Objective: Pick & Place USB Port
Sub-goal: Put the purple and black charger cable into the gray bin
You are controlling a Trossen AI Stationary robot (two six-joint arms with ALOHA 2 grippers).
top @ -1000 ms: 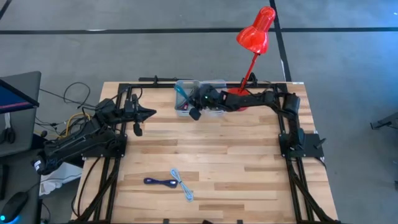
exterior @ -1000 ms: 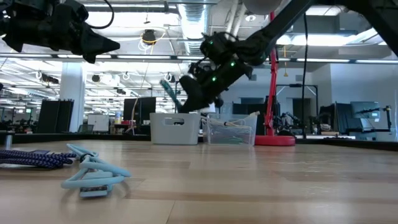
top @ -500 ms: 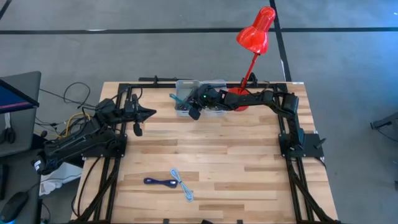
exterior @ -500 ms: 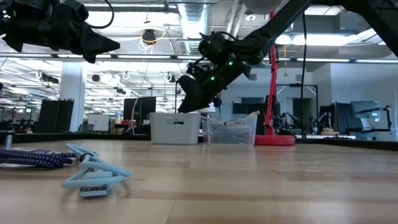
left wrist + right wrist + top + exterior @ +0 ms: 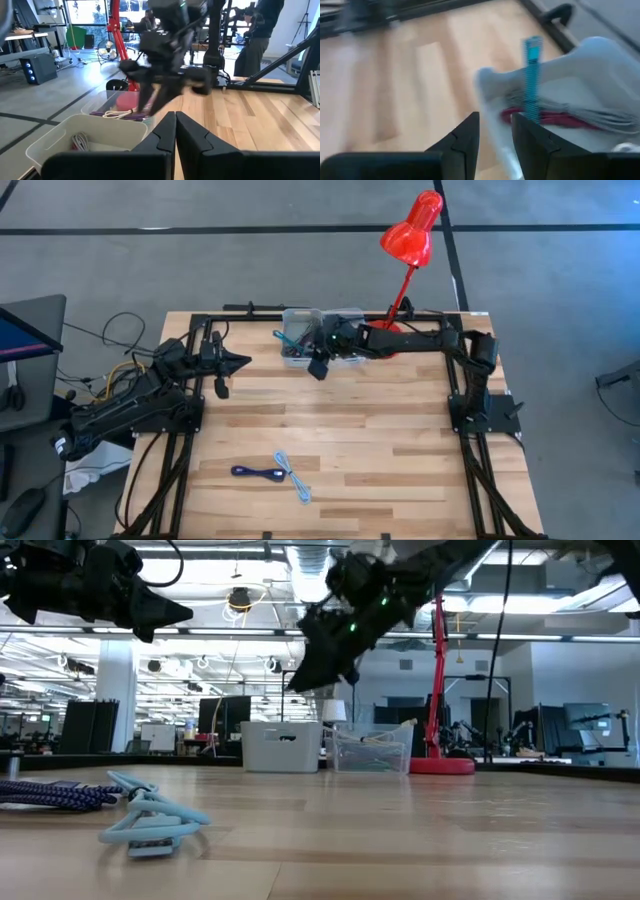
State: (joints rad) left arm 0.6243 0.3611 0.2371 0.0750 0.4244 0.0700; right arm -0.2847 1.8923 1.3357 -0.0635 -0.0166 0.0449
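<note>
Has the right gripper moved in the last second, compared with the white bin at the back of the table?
Yes. In the low view the right gripper has risen well clear of the white bin; in the high view it has shifted only slightly and is still by the bins at the back of the table.

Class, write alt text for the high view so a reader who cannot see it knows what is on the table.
The right gripper hangs beside two bins at the far edge of a wooden table, with a teal cable sticking out of one. The left gripper waits at the left, a red lamp stands behind, and two cables lie near the front.
</note>
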